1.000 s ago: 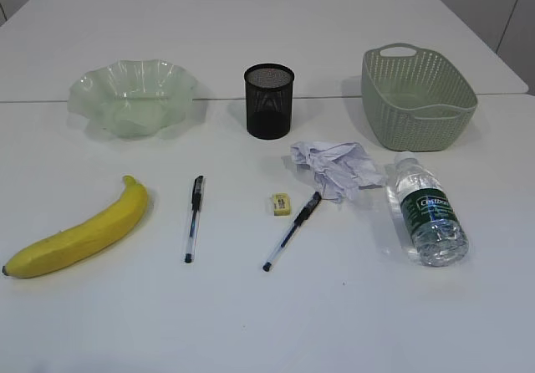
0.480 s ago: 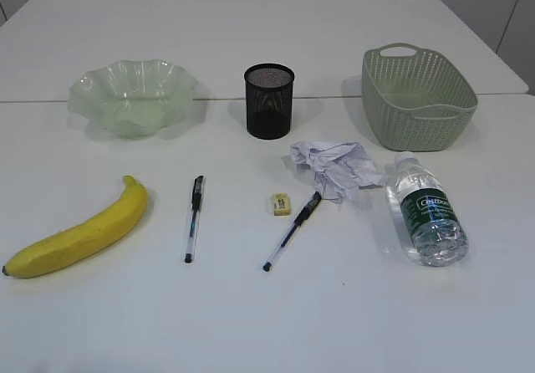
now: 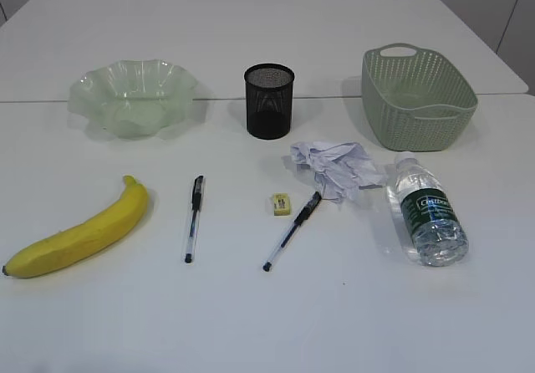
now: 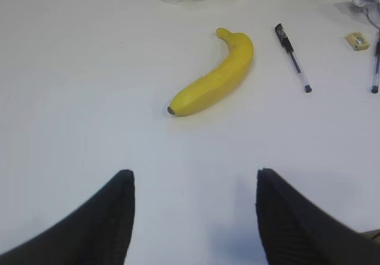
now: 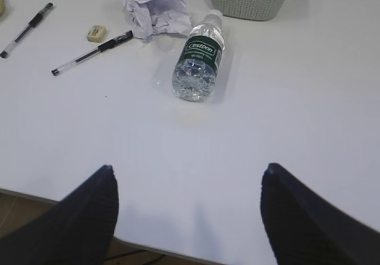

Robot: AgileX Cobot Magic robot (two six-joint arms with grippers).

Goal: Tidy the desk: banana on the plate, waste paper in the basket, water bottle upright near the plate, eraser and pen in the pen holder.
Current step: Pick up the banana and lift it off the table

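A yellow banana (image 3: 79, 232) lies at the front left, ahead of my left gripper (image 4: 193, 179), which is open and empty over bare table. The pale green wavy plate (image 3: 132, 97) sits at the back left. A black mesh pen holder (image 3: 268, 100) stands mid-back. Two pens (image 3: 193, 217) (image 3: 292, 230) and a small yellow eraser (image 3: 281, 203) lie in the middle. Crumpled waste paper (image 3: 336, 168) rests by the water bottle (image 3: 425, 212), which lies on its side. The green basket (image 3: 416, 97) is at the back right. My right gripper (image 5: 187, 173) is open and empty near the table's front edge, short of the water bottle (image 5: 199, 57).
Neither arm shows in the exterior view. A seam between two white tables (image 3: 209, 99) runs behind the plate and holder. The table's front edge (image 5: 53, 201) lies under my right gripper.
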